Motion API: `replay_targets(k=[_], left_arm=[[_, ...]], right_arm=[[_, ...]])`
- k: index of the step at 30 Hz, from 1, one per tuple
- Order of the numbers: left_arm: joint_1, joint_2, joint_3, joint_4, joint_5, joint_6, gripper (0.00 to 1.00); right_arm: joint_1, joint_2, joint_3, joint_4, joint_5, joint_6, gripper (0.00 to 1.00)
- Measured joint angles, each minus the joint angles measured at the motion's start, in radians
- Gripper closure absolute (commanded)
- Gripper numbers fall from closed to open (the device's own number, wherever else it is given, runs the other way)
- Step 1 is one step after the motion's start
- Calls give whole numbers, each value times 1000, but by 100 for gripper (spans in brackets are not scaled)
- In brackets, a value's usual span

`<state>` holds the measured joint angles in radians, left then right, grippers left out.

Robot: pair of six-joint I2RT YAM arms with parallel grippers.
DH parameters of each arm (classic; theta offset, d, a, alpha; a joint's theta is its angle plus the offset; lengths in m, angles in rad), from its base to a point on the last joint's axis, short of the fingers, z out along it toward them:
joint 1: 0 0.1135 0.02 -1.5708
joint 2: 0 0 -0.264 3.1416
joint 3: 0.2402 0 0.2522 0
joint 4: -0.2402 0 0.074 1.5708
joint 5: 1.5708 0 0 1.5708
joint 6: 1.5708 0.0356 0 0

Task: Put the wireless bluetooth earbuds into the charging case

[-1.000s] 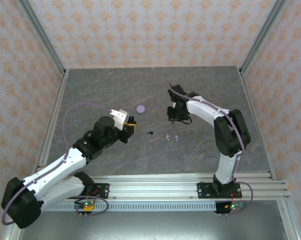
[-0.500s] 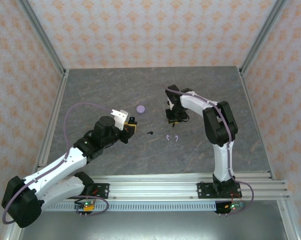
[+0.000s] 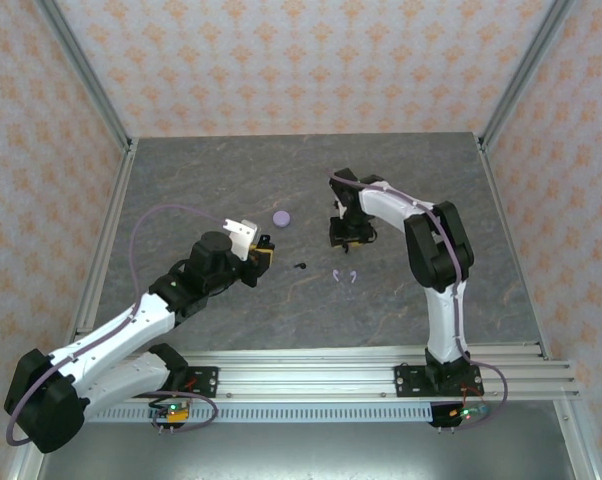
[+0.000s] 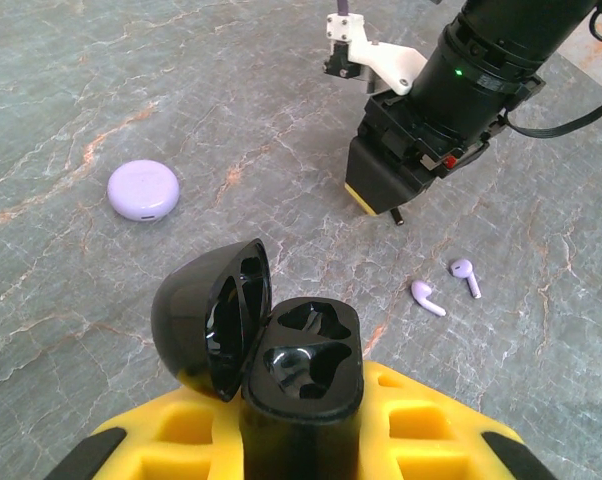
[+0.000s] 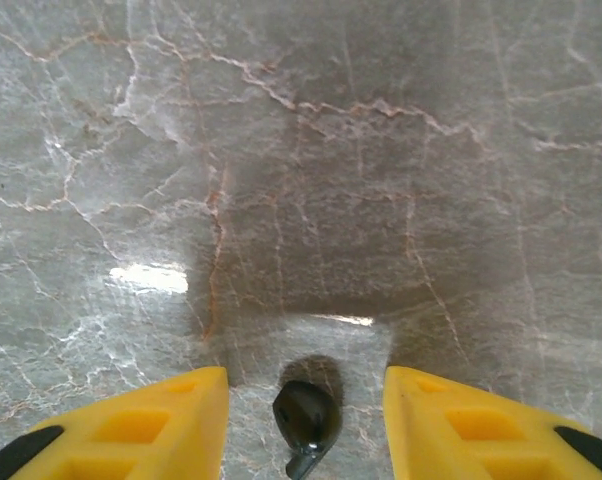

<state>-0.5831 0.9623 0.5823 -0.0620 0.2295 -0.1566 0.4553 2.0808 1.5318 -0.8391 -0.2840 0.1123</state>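
Note:
My left gripper (image 4: 301, 425) is shut on the black charging case (image 4: 303, 372), which stands upright with its lid (image 4: 209, 318) open and both sockets empty. In the top view this gripper (image 3: 260, 252) sits left of centre. The right gripper (image 5: 303, 385) is open, fingers partly apart just above the table. One black earbud (image 5: 306, 416) lies loose between them, touching neither finger. Seen from above, the right gripper (image 3: 346, 232) points down at the table centre. Another black earbud (image 3: 300, 266) lies between the arms. Two lavender earbuds (image 3: 338, 275) (image 3: 353, 277) lie close by (image 4: 427, 297) (image 4: 464, 274).
A shut round lavender case (image 3: 281, 217) (image 4: 143, 190) rests on the grey marble table (image 3: 201, 180) behind the left gripper. Metal frame posts and patterned walls ring the table. The arm bases stand on a rail (image 3: 311, 375) at the near edge.
The right arm drew its elbow in and shifted its gripper slightly left. Its jaws have parted, and the black earbud now lies free between them. The left arm stayed still.

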Motion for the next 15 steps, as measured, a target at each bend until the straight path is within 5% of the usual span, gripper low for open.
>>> replay_targets(k=[15], left_arm=[[0,10,0,3,7,0,85]], right_arm=[[8,-64,-99,55,25,168,59]])
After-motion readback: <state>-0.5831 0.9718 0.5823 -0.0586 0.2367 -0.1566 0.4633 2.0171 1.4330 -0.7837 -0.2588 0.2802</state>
